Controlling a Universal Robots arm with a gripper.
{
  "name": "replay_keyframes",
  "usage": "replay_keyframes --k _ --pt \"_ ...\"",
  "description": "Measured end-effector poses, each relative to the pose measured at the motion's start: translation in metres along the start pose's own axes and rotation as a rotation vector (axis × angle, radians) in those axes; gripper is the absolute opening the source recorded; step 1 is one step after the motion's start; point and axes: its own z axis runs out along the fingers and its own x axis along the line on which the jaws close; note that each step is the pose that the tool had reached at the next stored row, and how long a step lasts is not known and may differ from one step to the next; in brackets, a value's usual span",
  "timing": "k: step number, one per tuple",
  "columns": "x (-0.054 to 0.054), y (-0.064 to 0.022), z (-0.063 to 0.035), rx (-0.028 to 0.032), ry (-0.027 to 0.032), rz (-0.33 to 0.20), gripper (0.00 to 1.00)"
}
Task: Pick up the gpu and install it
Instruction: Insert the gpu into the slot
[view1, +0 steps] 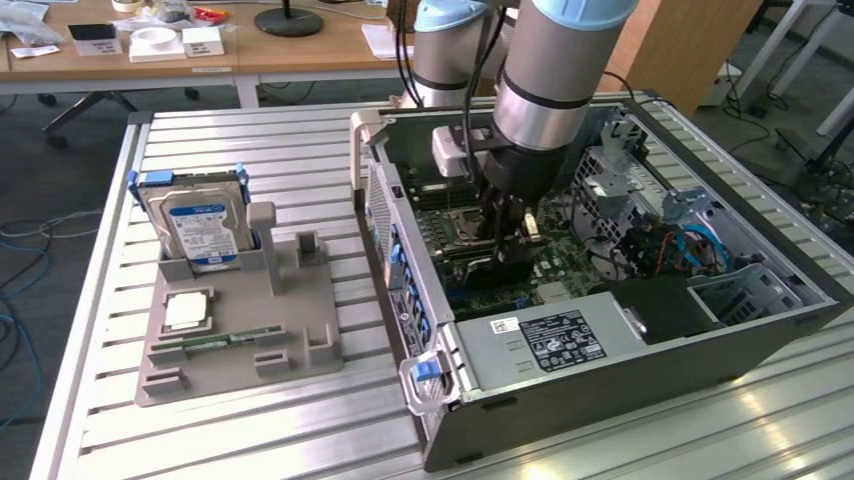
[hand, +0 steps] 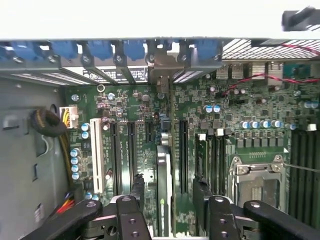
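The gpu (hand: 164, 160) stands on edge in a slot of the green motherboard (hand: 250, 100), seen as a thin dark strip. Its silver bracket (hand: 161, 67) sits against the case's rear wall among the blue slot clips. My gripper (hand: 168, 182) is open and straddles the card, one dark finger (hand: 137, 187) on each side with a gap between each finger and the card. In the exterior view the gripper (view1: 511, 255) reaches straight down into the open computer case (view1: 801, 300), low over the board.
A grey fixture tray (view1: 314, 300) on the exterior view's left holds an upright silver hard drive (view1: 200, 225), a square processor (view1: 184, 310) and a green memory stick (view1: 214, 341). Inside the case are the power supply (view1: 567, 340), drive cage (view1: 754, 290), cables and the processor socket (hand: 257, 182).
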Motion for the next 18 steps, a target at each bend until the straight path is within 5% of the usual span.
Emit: replay_keyframes --k 11,18 --pt "-0.002 -0.0007 -0.0334 0.0000 0.0002 0.000 0.51" --pt "-0.002 -0.0008 -0.0373 0.0000 0.0002 0.000 0.51"
